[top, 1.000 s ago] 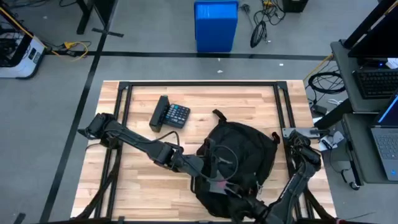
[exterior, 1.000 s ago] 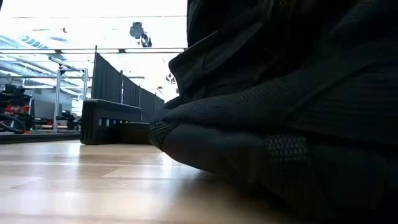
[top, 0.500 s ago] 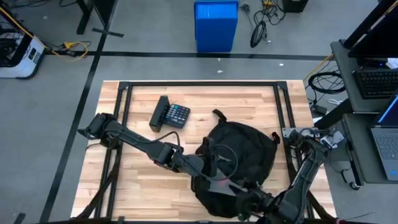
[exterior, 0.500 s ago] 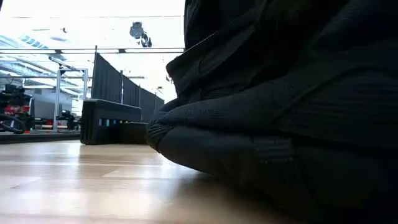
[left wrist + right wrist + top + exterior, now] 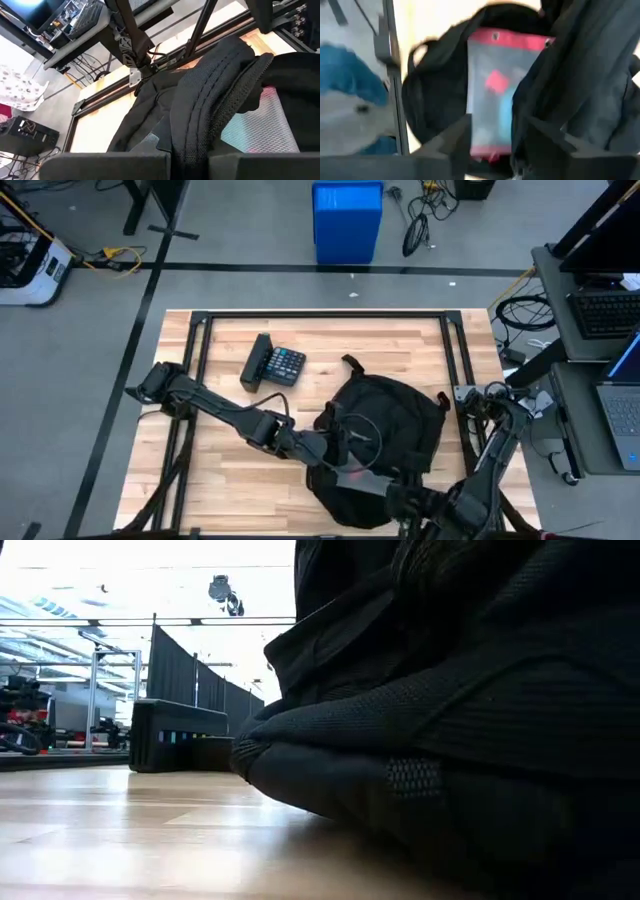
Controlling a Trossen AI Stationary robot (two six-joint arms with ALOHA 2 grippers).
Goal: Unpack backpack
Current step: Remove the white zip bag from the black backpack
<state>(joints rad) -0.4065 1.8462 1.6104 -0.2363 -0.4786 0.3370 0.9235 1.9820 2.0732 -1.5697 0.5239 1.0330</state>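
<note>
Backpack (image 5: 385,430) sits by the table's (image 5: 230,470) near edge, right of centre.
Left gripper (image 5: 335,452) pinches its rim fabric; right gripper (image 5: 395,498), fingers parted, faces the pouch (image 5: 492,90) inside; far-left corner holds a calculator (image 5: 275,364).

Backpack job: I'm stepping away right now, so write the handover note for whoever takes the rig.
Left gripper is shut on the backpack, pinching the fabric at its opening. Right gripper is open at the backpack's near end, facing the opening. A clear pouch with red trim sits inside. The calculator lies on the table. Left to do: pull the pouch out.
</note>
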